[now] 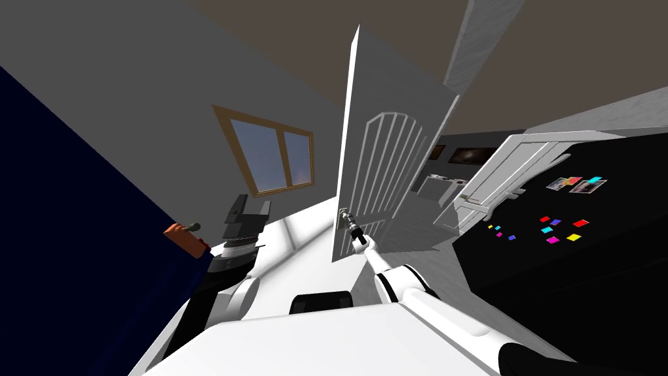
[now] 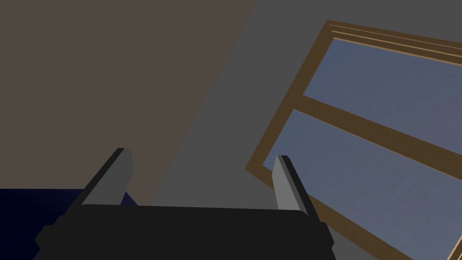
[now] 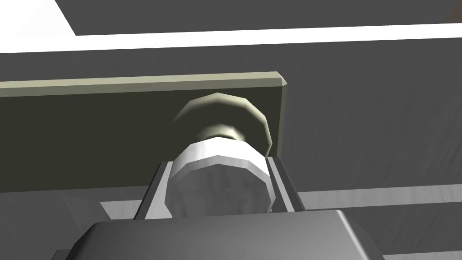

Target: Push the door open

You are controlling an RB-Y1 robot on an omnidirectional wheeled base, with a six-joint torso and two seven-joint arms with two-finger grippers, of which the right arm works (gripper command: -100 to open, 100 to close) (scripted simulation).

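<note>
The white panelled door stands ajar straight ahead of me, its free edge turned toward me, and a room with white furniture shows past it. Low on that edge sits the knob, pale and round, on an olive-grey plate fixed to the door's face. The right gripper is clamped on the knob, one thin finger pressed to each of its sides. In the head view that gripper meets the door at the end of the outstretched right arm.

The left gripper is raised off to the left, well apart from the door. Its fingers stand wide apart with nothing between them.

A wood-framed window is set in the grey wall left of the door. To the right is a black cabinet dotted with small coloured squares and photos.
</note>
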